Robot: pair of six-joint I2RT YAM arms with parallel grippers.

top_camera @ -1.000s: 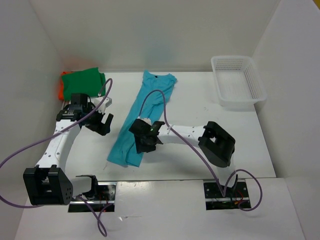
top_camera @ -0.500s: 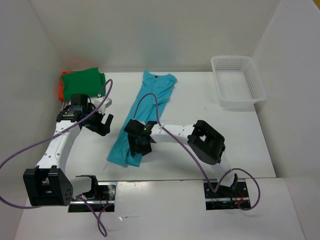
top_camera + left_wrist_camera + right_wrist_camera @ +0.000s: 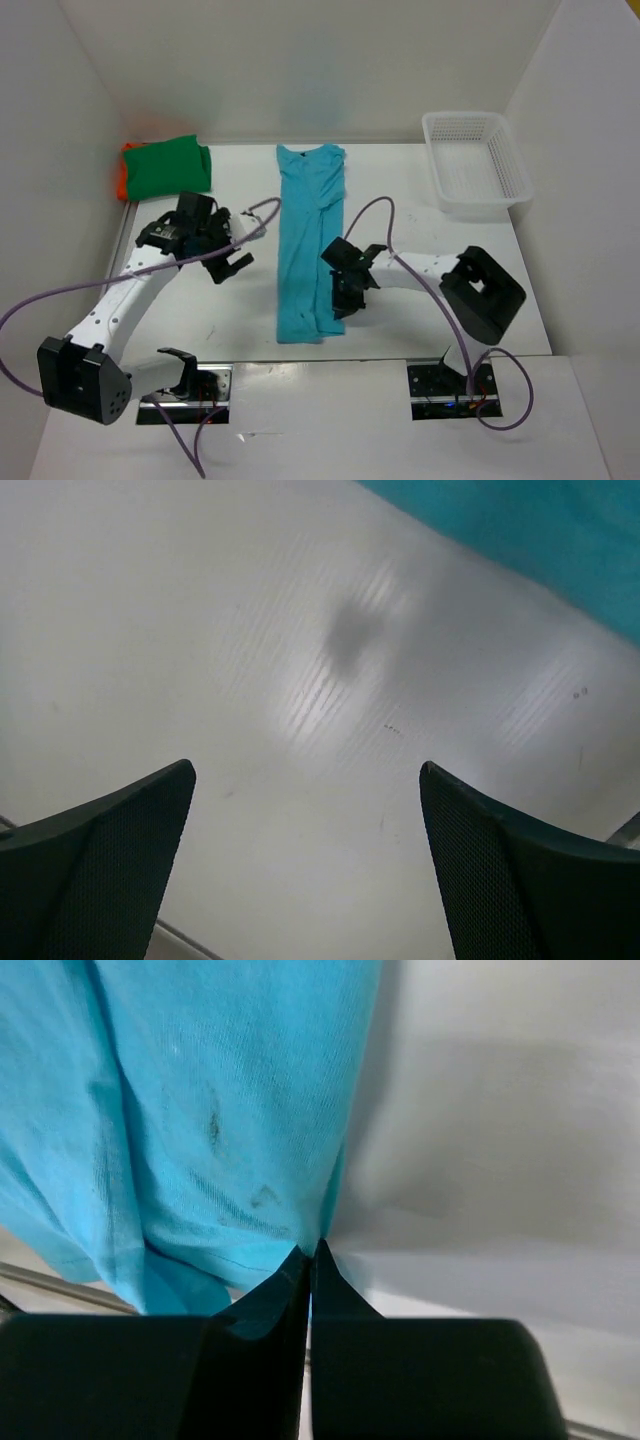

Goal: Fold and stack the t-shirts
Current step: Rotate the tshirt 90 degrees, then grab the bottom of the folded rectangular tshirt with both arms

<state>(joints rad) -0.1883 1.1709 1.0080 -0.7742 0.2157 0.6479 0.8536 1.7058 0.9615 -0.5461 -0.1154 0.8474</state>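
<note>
Turquoise t-shirt [image 3: 308, 235]: it lies in the middle of the bench [image 3: 400, 190] as one long narrow strip. The collar is at the far end and the hem is toward the arms. A long crease runs along its right half, and the cloth is a little bunched there.

Right claw [image 3: 340, 296]: it is clenched on the right edge of the turquoise t-shirt, close to the near end of the strip. In the right wrist view the claw [image 3: 311, 1258] has its two dark fingers [image 3: 262, 1312] pressed together tip to tip, with the edge of the blue cloth [image 3: 220, 1090] pinched between them. The cloth gathers in small folds on the left of the tips, and the white bench [image 3: 500, 1110] shows on the right.

Left claw [image 3: 232, 262]: it is released, with the fingers wide apart, over bare bench on the left of the turquoise t-shirt and not touching it. In the left wrist view the claw [image 3: 307, 775] frames only the bench [image 3: 250, 630]. One corner of the blue cloth [image 3: 560, 530] shows at the upper right.

Green t-shirt [image 3: 167, 167]: it is folded in the far left corner, well apart from the turquoise one.

Orange t-shirt [image 3: 121, 181]: it lies under the green t-shirt. Only a narrow band shows at the left side.

Basket [image 3: 475, 205]: white mesh, in the far right corner, well apart from all three shirts.
</note>
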